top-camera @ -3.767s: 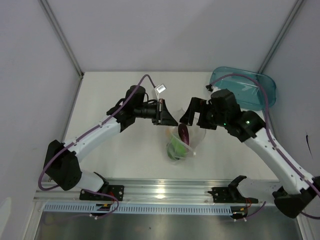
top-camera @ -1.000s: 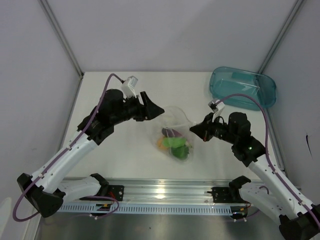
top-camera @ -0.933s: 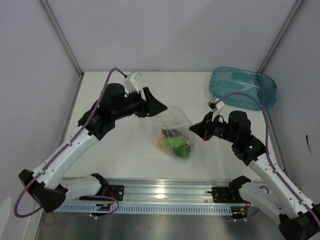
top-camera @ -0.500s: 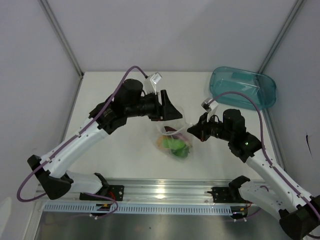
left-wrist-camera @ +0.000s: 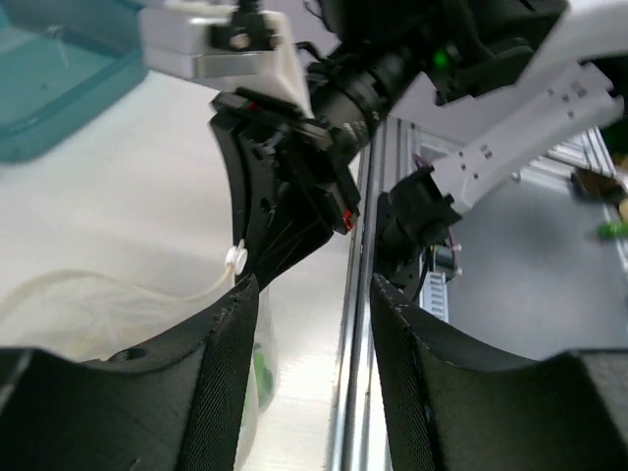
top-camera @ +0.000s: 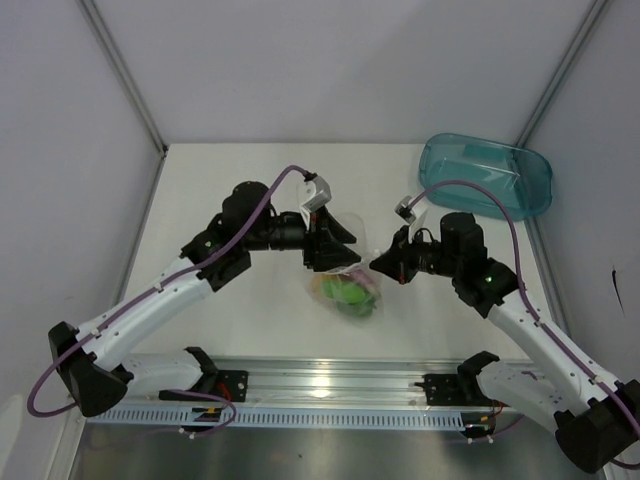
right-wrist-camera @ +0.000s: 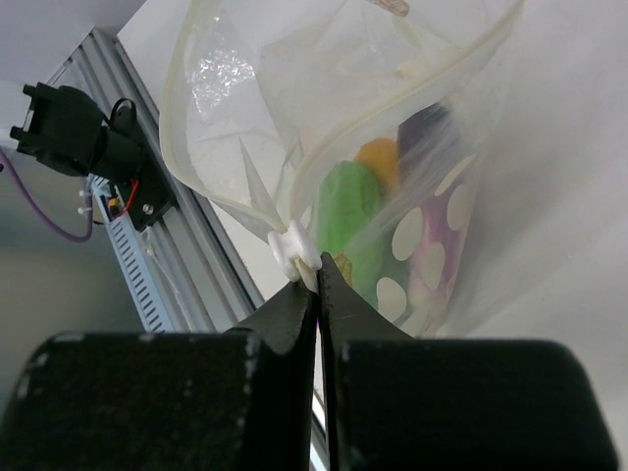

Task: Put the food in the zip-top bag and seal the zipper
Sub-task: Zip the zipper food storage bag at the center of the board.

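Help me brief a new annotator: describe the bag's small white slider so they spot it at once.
On the table, find the clear zip-top bag of toy food. Follow its zipper to the shut right gripper: the white slider sits at its fingertips, the only opaque white piece on clear plastic.

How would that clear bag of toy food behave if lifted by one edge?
Probably floppy: the zip-top bag is thin, creased film, folding where the right end effector pinches its edge. Likely heavier on one side, since the toy food is bunched together in one part, so it may swing or slump.
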Controlling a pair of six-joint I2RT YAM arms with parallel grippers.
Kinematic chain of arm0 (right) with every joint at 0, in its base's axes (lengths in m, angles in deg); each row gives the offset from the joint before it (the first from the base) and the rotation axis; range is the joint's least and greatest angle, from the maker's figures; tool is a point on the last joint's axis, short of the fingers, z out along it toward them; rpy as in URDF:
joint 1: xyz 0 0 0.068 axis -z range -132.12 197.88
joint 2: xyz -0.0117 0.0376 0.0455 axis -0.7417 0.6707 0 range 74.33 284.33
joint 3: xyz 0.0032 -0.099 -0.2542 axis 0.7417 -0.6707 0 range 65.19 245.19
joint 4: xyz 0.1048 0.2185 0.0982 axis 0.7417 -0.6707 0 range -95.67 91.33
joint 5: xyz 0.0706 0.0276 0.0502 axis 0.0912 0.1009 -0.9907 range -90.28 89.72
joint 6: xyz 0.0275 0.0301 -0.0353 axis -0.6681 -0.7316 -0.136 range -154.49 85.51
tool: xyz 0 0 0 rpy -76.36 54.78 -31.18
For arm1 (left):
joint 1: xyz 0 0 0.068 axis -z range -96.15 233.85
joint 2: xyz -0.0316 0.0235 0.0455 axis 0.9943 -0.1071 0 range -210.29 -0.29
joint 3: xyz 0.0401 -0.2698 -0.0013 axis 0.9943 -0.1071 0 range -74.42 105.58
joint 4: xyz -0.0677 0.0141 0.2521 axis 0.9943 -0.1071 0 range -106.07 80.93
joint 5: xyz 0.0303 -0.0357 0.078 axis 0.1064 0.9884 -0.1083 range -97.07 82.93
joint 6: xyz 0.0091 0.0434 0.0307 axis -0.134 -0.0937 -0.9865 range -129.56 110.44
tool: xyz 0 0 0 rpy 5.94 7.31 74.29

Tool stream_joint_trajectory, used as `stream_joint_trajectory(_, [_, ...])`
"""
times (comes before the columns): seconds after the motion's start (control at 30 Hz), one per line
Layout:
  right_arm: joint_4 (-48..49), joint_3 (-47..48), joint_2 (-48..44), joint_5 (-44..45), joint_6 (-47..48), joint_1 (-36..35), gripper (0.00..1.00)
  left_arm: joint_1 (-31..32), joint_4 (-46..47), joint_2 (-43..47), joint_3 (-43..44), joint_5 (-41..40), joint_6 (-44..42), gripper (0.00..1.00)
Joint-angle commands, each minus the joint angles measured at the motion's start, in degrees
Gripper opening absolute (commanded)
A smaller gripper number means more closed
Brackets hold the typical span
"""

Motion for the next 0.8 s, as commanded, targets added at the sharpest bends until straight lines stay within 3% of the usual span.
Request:
stream_joint_trajectory(0.0, [0.24,2.53,0.4,-4.4,0.32,0.27,0.0,-0.94,2.14,-1.24,2.32,12.66,-12.24,0.53])
stream_joint_trajectory(0.23, [-0.28,3.14,1.2,-7.56,0.67,0.27,0.0,-0.94,-6.55,-6.95,6.88,15.75,-23.23,0.56])
stream_joint_trajectory(0.53, [-0.8,4.02,1.98,-8.44,1.2,0.36,0.0,-0.94,-8.84,-14.42,12.16,21.38,-20.96,0.51])
stream_joint_trajectory(0.77, [-0.9,4.37,1.9,-8.44,1.46,0.36,0.0,-0.94,-9.89,-17.76,13.39,17.08,-19.46,0.42])
